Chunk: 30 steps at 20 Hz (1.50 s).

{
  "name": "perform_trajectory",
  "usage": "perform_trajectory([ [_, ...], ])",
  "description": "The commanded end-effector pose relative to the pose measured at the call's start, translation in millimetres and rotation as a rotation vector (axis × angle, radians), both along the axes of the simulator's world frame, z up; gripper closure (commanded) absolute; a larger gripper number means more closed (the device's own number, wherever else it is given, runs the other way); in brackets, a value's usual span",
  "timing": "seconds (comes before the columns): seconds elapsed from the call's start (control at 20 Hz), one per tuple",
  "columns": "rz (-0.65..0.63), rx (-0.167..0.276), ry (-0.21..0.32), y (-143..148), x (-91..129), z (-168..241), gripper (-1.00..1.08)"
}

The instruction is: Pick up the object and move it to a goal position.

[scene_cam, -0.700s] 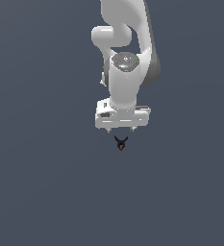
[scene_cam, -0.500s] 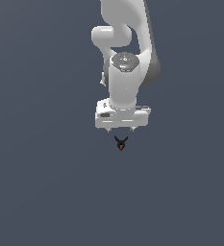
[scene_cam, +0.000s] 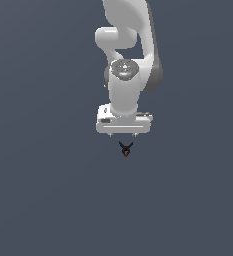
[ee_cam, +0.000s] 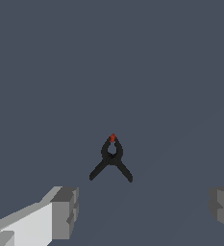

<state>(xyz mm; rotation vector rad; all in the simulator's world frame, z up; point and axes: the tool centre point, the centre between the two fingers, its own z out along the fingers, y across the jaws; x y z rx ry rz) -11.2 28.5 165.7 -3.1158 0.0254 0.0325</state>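
Gripper [scene_cam: 123, 134] spread wide, nothing between the pads [ee_cam: 65, 211] — the object [scene_cam: 125, 148] sits on the worktop [scene_cam: 43, 190] just beyond the gripper, not touching it; black w/ two splayed prongs toward the gripper, red tip pointing away

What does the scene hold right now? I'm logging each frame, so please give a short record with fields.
object: tiny black clamp-like item with two splayed prongs and a red tip
object place: on the plain grey floor, just beyond the gripper in the exterior view
gripper: white, fingers wide apart
contact: none; object lies clear of both fingers
grasp: not yet made
other things: none seen
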Motion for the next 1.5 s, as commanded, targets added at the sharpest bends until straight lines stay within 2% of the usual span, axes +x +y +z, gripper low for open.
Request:
perform_trajectory([
  [0.0, 0.000, 0.000, 0.000, 0.4, 0.0, -0.1, -0.92],
  [0.35, -0.009, -0.006, -0.004, 4.9, -1.8, -20.3, -0.92],
  [0.95, -0.037, -0.023, -0.017, 20.8, -14.9, -89.4, -0.92],
  [1.45, -0.041, -0.026, -0.019, 23.6, -18.5, -102.4, -0.92],
])
